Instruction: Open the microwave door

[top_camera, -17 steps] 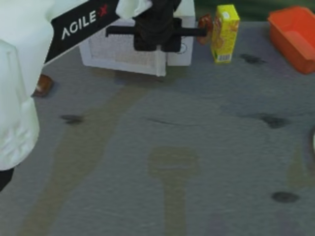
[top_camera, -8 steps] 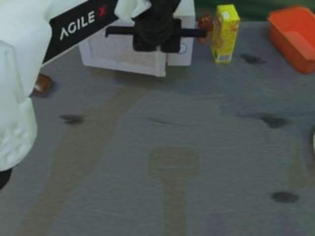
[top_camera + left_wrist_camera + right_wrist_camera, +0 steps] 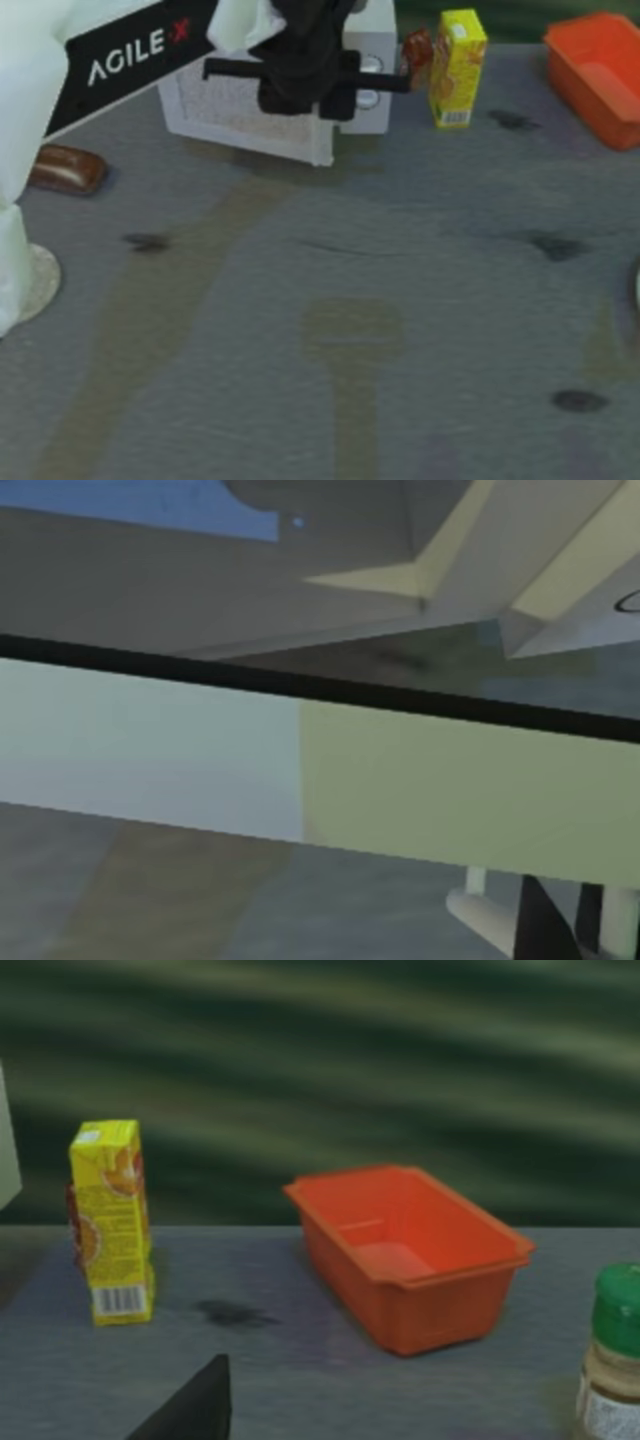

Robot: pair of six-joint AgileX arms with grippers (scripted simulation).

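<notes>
The left tool (image 3: 303, 72) hangs over the microwave door (image 3: 240, 112); whether it is clenched cannot be told. The door's right edge stands slightly out from the microwave (image 3: 368, 75) at the counter's (image 3: 400, 300) far edge. The right arm is unseen from above.

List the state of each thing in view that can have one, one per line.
Large boxy white microwave: upright at the table's far edge.
White door with grey mesh window: ajar, free edge swung out from the front.
Left gripper: at the door; fingers hidden.
Yellow juice carton: upright.
Orange plastic bin: upright, empty.
Green-capped jar: upright, capped.
</notes>
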